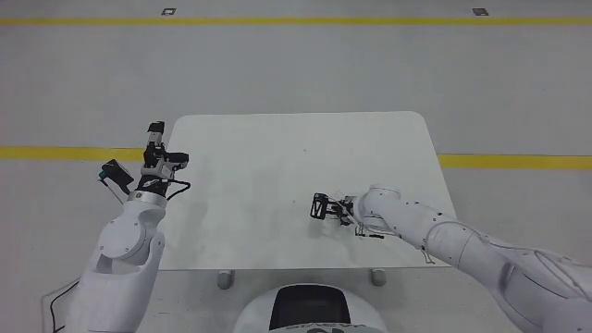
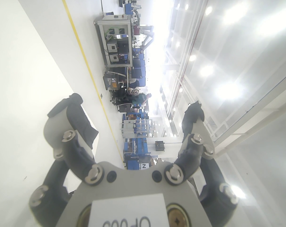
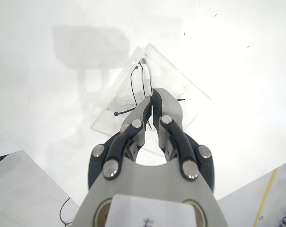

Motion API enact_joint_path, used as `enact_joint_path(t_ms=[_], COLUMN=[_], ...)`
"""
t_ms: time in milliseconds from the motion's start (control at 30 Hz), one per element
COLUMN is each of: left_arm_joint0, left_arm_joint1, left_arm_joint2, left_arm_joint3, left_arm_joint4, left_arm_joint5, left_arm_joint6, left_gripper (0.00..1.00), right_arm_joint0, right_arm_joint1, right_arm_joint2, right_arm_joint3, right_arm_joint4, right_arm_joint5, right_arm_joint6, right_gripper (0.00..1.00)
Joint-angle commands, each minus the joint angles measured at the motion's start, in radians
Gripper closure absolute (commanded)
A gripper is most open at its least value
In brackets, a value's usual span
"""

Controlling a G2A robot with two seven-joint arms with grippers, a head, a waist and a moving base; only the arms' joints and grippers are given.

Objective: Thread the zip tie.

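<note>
Surface (image 1: 296,148) is white with rounded corners and carries the work in its near right part.

Clear tray (image 3: 192,90), square and transparent, lies flat on the surface directly under the right claw (image 3: 152,94), one corner pointing away from the claw. It holds several thin ties.

- The crosswise black tie (image 3: 125,111) lies flat. Its long axis runs across the claw's line, its square head is out to one side of the fingers, and its tail passes beneath them to the other side.
- The looped black tie (image 3: 132,83) runs lengthwise away from the claw toward the tray's far corner and bends back there.
- The pale strand (image 3: 149,74) curves from that far corner up to the fingertips.

The right claw is closed, its ribbed pads pressed together above the tray's middle. Strands reach the tips, but whether one is pinched between the pads cannot be told.

The left claw (image 2: 133,105) is open with nothing between its fingers. It is raised and aimed out into the room.

The right wrist view resolves the tray and the ties. The top view places the right claw low over the surface, pointing toward the robot's left, and the left claw just off the surface's left edge, well apart from the tray.
</note>
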Motion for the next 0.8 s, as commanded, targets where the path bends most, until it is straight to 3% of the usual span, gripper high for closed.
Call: enact_joint_path(t_ms=[0, 400, 767], left_arm_joint0=[0.000, 0.000, 0.000], left_arm_joint1=[0.000, 0.000, 0.000], left_arm_joint2=[0.000, 0.000, 0.000], left_arm_joint3=[0.000, 0.000, 0.000], left_arm_joint4=[0.000, 0.000, 0.000], left_arm_joint5=[0.000, 0.000, 0.000], left_arm_joint6=[0.000, 0.000, 0.000], left_gripper=[0.00, 0.00, 0.00], right_arm_joint0=[0.001, 0.005, 0.012], right_arm_joint1=[-0.001, 0.027, 0.118], right_arm_joint2=[0.000, 0.000, 0.000], right_arm_joint3=[0.000, -0.049, -0.163], right_arm_joint4=[-0.002, -0.013, -0.018], right_arm_joint5=[0.000, 0.000, 0.000], right_arm_joint6=[0.000, -0.007, -0.049], right_gripper=[1.00, 1.00, 1.00])
